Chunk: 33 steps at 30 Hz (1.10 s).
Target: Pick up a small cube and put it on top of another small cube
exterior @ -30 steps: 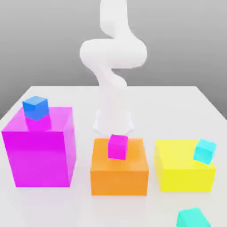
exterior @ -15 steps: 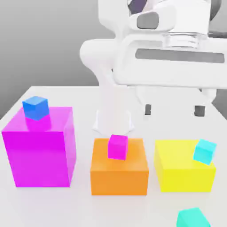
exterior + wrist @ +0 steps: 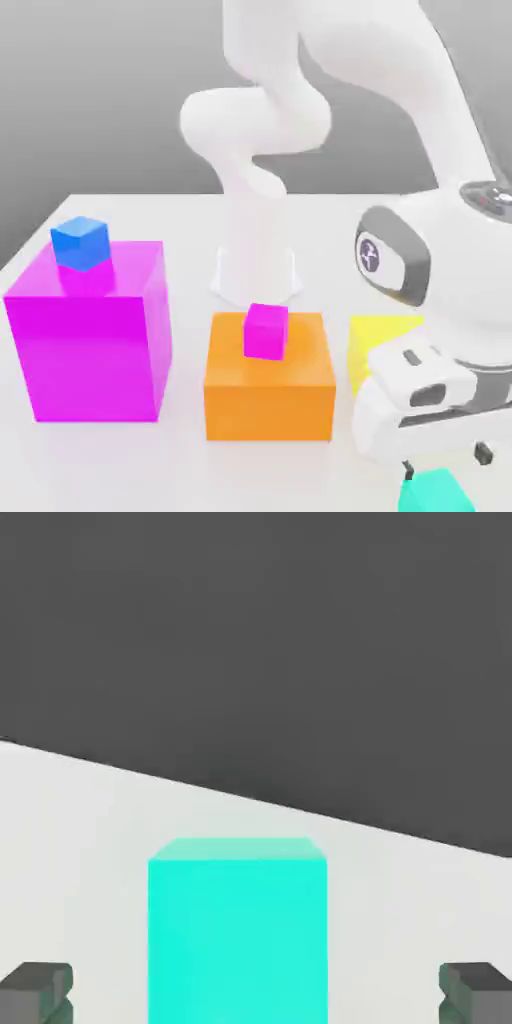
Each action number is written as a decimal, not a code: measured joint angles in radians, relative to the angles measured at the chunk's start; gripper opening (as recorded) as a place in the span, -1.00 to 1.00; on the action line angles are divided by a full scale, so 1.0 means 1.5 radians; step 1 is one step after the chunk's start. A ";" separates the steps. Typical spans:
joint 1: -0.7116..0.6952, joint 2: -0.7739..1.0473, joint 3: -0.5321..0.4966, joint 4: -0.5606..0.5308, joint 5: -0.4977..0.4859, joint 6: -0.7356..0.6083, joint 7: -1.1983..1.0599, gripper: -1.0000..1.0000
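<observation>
Pincer (image 3: pixel 446 459) open just above small cube (image 3: pixel 433 494).

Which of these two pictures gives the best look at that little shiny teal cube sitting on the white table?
The hand view: the small glossy teal cube sits large and central there, front and top faces visible, between the open pincer fingertips. In the exterior view, the cube sits at the picture's lower edge, beneath the white robot hand, partly cut off.

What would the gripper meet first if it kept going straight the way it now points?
Most likely the small teal cube: it lies between the open gripper's fingertips, straight ahead on the white table. The remaining gap is unclear.
</observation>
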 joint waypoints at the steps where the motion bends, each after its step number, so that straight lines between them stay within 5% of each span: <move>1: 0.008 0.023 -0.009 0.005 -0.007 0.018 0.005 -1.00; 12: -0.011 -0.052 0.016 -0.012 0.024 -0.040 -0.016 -1.00; 33: -0.093 -0.549 -0.040 -0.317 0.145 -0.228 0.128 -1.00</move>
